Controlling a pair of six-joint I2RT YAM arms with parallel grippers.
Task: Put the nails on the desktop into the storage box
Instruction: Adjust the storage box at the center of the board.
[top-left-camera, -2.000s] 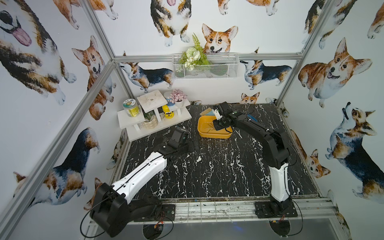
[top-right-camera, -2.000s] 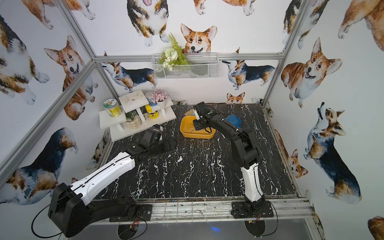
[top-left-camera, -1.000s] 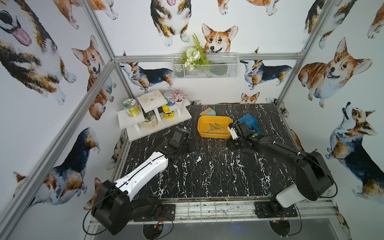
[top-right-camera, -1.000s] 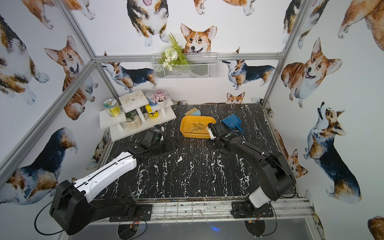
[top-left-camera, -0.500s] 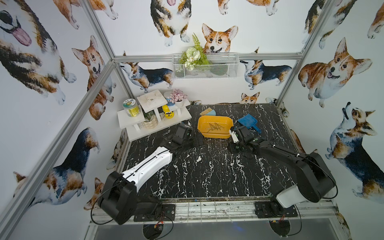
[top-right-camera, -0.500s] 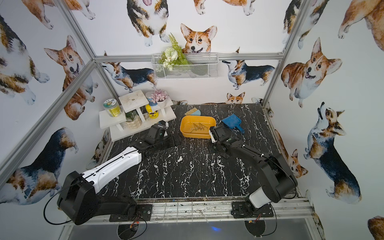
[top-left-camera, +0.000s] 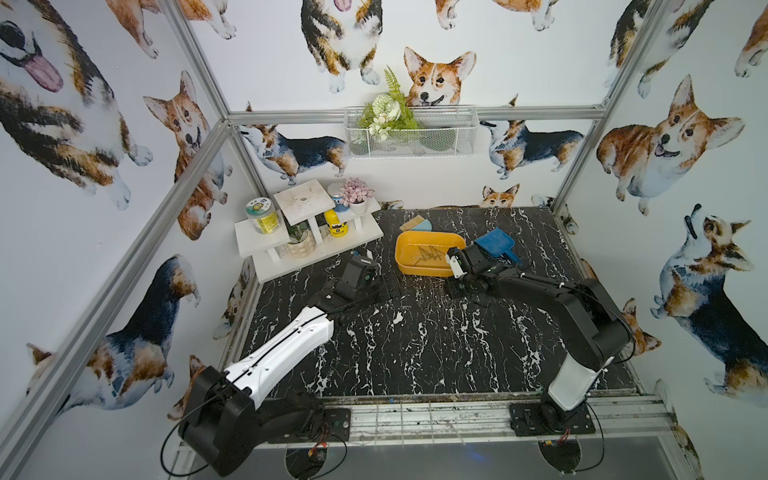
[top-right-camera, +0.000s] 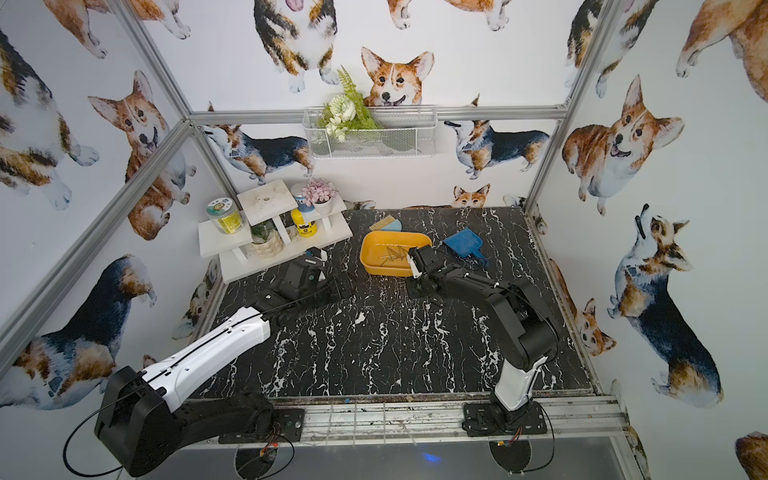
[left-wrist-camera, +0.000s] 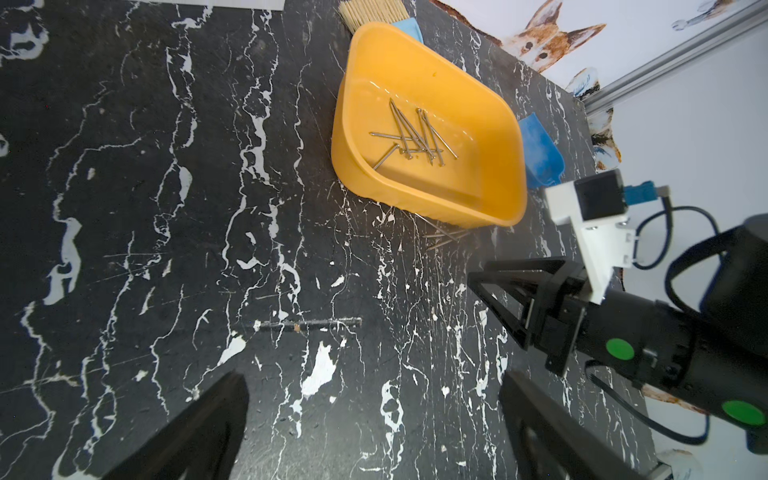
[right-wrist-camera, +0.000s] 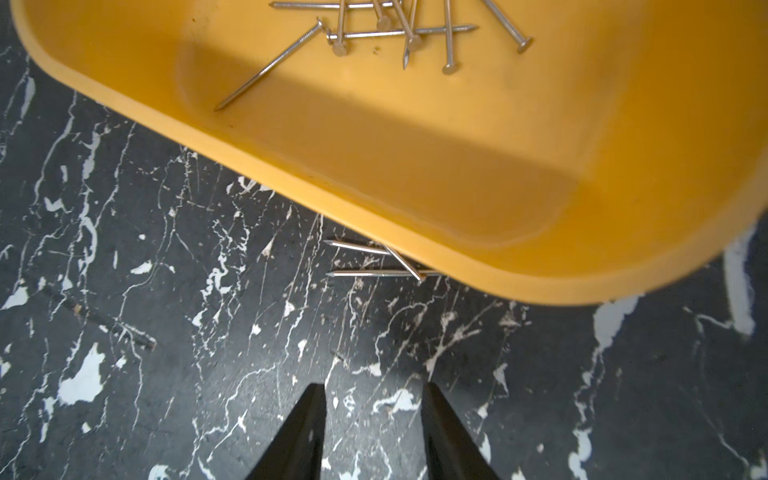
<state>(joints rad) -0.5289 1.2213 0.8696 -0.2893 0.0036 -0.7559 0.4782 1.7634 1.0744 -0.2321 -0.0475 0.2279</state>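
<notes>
The yellow storage box (top-left-camera: 440, 272) stands at the back of the black marble desktop (top-left-camera: 415, 345), with several grey nails (left-wrist-camera: 411, 137) piled inside. Three more nails (right-wrist-camera: 374, 262) lie on the desktop against the box's near wall, partly under its rim, also seen as thin nails (left-wrist-camera: 446, 237) in the left wrist view. My right gripper (right-wrist-camera: 372, 388) sits low over the desktop just short of them, open with a narrow gap and nothing between its fingers. My left gripper (left-wrist-camera: 374, 378) is wide open and empty, left of the box (top-right-camera: 395, 270).
A blue dustpan (top-left-camera: 494, 245) lies right of the box, close behind my right wrist. A small brush (top-left-camera: 415, 225) lies behind the box. The white tiered shelf (top-left-camera: 307, 245) with jars and pots stands at the back left. A wire basket (top-left-camera: 411, 137) hangs on the back wall.
My right gripper has left the space over the box and come down to the desktop at its near wall, its jaws narrowing slightly. My left gripper is still left of the box.
</notes>
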